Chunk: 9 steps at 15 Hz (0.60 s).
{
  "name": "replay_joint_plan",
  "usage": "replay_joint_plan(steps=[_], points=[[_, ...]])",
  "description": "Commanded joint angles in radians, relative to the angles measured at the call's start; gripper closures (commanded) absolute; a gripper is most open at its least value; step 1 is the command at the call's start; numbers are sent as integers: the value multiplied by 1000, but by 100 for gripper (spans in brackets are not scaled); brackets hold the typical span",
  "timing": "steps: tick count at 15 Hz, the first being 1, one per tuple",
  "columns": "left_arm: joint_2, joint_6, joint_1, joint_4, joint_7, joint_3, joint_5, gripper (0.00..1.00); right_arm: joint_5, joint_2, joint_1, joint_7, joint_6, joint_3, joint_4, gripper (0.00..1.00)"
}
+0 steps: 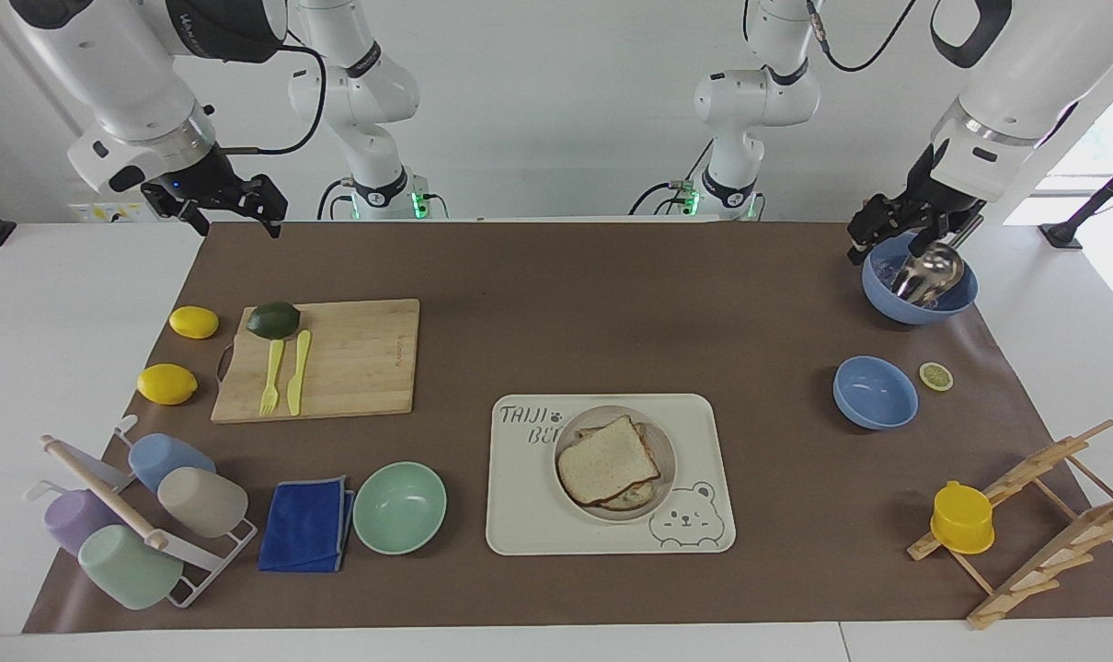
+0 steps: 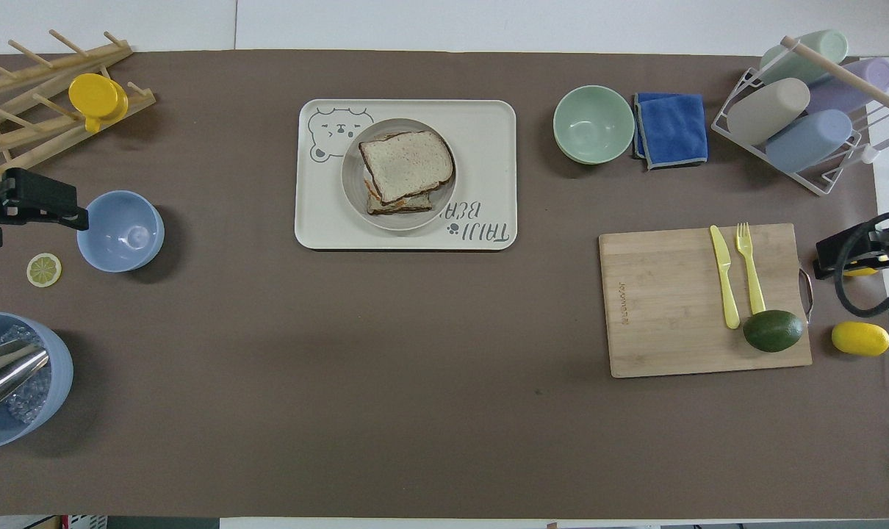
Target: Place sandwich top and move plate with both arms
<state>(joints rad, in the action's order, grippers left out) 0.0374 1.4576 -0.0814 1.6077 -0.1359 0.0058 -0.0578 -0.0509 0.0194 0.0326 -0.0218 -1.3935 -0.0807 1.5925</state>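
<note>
The sandwich top (image 1: 609, 458) lies flat on the stacked sandwich on the plate (image 1: 664, 439), which stands on the cream bear tray (image 1: 529, 515). In the overhead view the slice (image 2: 406, 166) covers most of the plate (image 2: 353, 189). My left gripper (image 1: 874, 237) is open and empty, raised near the smaller blue bowl, well away from the plate; it shows at the overhead view's edge (image 2: 48, 213). My right gripper (image 1: 235, 219) is open and empty and waits over the table's corner at the right arm's end (image 2: 830, 257).
A smaller blue bowl (image 1: 875, 393) and a lemon slice (image 1: 935, 376) lie toward the left arm's end. A mint-green bowl (image 1: 399, 507) and a blue cloth (image 1: 305, 524) are beside the tray. A cutting board (image 1: 336, 359) holds a fork, a knife and an avocado.
</note>
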Motion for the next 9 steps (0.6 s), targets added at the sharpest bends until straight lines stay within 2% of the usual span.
replay_joint_plan(steps=[1, 3, 6, 9], points=[[99, 122, -12, 202, 39, -9, 36, 0, 20, 16, -14, -17, -4, 4, 14, 0], [84, 116, -5, 164, 61, -7, 38, 0, 20, 16, -14, -17, -4, 4, 14, 0], [12, 44, 8, 31, 61, -13, 35, 0, 20, 16, -14, -15, -4, 4, 14, 0], [-5, -16, 80, -32, 59, -65, 30, 0, 20, 16, -14, -17, -4, 4, 14, 0]])
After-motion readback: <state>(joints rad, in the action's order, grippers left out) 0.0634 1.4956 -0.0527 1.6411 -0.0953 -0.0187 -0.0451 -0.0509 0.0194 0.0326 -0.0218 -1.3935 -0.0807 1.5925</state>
